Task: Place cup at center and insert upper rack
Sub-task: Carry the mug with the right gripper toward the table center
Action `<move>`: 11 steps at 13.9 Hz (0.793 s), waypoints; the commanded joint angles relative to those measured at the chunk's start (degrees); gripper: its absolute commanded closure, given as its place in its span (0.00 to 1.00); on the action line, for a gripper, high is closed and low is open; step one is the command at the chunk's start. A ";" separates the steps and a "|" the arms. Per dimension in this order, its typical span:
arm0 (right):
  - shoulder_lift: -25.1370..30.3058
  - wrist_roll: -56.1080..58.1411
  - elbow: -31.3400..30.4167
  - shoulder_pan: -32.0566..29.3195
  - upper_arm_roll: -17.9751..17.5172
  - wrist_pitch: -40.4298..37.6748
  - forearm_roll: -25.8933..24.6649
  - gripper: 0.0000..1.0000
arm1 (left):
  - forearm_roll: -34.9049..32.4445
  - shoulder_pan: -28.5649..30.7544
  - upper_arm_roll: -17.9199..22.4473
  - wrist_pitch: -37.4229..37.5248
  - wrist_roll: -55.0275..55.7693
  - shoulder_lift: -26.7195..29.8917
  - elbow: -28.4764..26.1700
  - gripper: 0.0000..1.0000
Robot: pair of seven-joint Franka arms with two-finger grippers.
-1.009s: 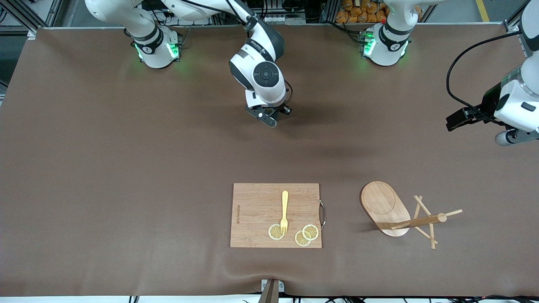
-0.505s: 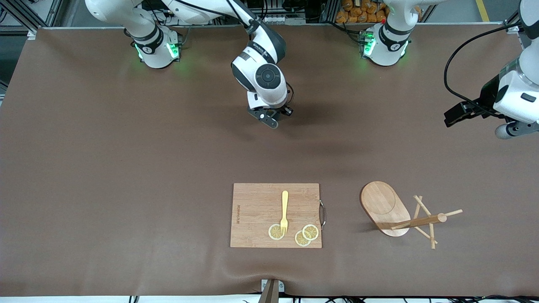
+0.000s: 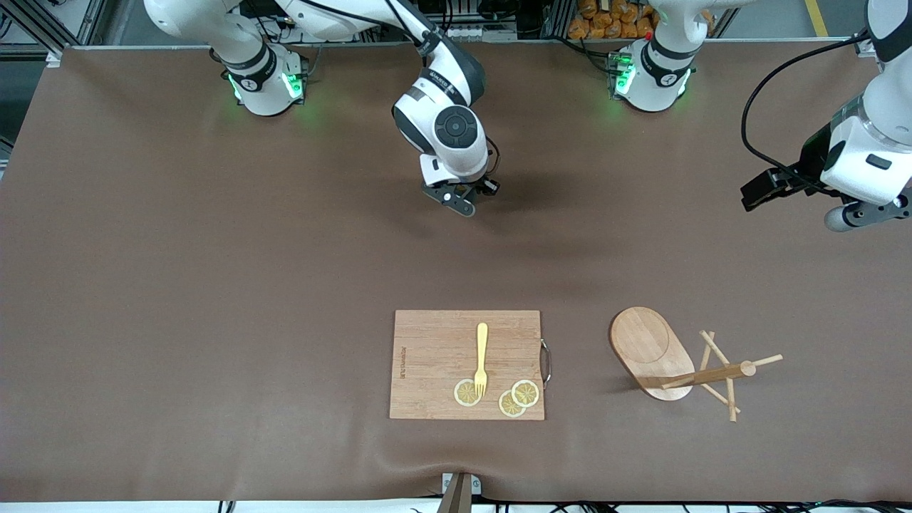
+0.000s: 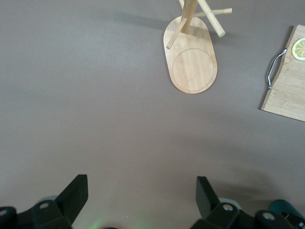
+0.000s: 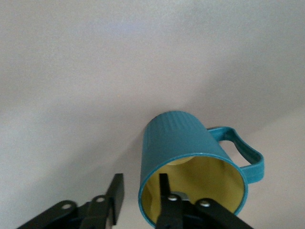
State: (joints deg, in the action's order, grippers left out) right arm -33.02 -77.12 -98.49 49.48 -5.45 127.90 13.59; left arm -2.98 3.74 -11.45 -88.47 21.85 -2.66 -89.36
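**Meanwhile, right jaws straddle the cup's rim**

Upper centre of the front view: the right gripper [image 3: 462, 203] hangs low over bare tabletop [image 3: 178, 285], and the arm hides the cup from that camera. In the right wrist view the teal cup [image 5: 190, 162] stands upright on the tabletop, one finger [image 5: 164, 200] inside its yellowish mouth, the other [image 5: 116, 195] outside the wall. The jaws are opening, not clamped on the rim.

At the right edge of the front view the left gripper [image 3: 766, 189] is raised over bare tabletop, jaws spread wide and empty in the left wrist view.

The rack [image 3: 677, 363] stands lower right of the front view. A board [image 3: 434, 356] sits lower centre, beside it, carrying a fork [image 3: 482, 360] and lemon slices [image 3: 519, 397].
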 commanded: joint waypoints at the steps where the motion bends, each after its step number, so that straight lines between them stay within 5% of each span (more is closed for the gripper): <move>1: -0.29 0.48 1.37 0.89 0.88 -0.19 -0.76 0.33 | -0.80 0.03 -0.77 1.19 0.92 0.64 -0.38 0.00; 4: 1.28 5.03 2.07 0.18 0.97 -0.90 -0.68 0.03 | -0.54 0.12 -2.08 3.47 4.32 1.69 -0.29 0.00; 7: 6.46 9.43 2.16 -2.35 1.23 -2.55 -1.03 0.00 | -0.37 -0.05 -2.70 3.83 6.53 2.92 -0.02 0.00; 11: 12.97 15.95 7.67 -8.68 1.32 -17.82 -1.90 0.00 | 2.71 -0.66 -9.10 2.87 17.67 1.96 1.91 0.00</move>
State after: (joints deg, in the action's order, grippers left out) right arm -23.61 -62.91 -92.69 43.67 -3.49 116.52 13.25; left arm -1.54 3.49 -18.11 -85.50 34.57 -0.48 -88.57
